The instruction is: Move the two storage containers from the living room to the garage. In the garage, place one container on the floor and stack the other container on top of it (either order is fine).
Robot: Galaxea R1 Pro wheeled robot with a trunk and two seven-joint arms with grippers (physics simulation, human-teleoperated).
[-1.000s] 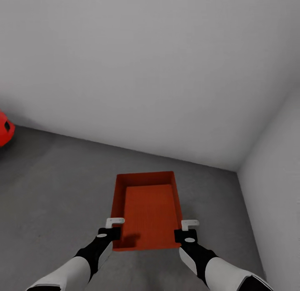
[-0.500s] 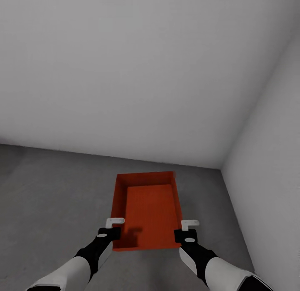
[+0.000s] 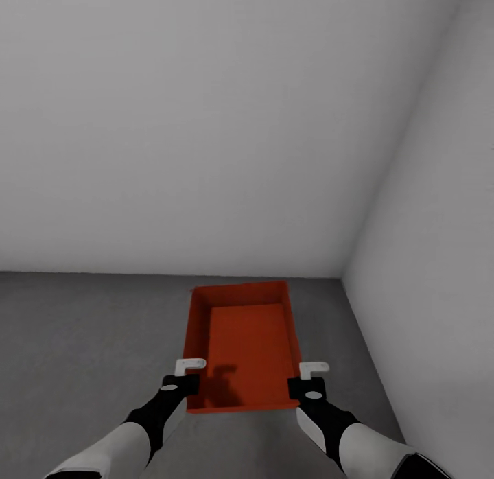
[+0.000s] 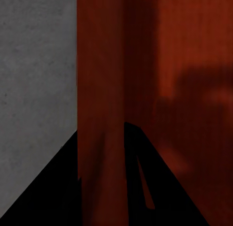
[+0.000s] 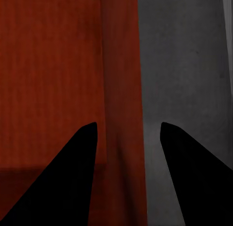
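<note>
One orange-red open-top storage container hangs level in front of me above the garage's grey concrete floor, carried by both arms. My left gripper is shut on the container's left side wall near its close corner. My right gripper is open around the right side wall opposite. In the left wrist view the gripper straddles the thin red wall, with the ribbed bottom beside it. The right wrist view has the gripper around the other wall, with grey floor past it.
I face a corner of the garage. A plain white wall runs across ahead and a second white wall closes in on the right. They meet just beyond the container's far right. Bare floor stretches to the left.
The whole view has swung to the right, so the wall corner has slid leftward and a red object at the far left has left the picture. Container and grippers keep their places relative to me.
</note>
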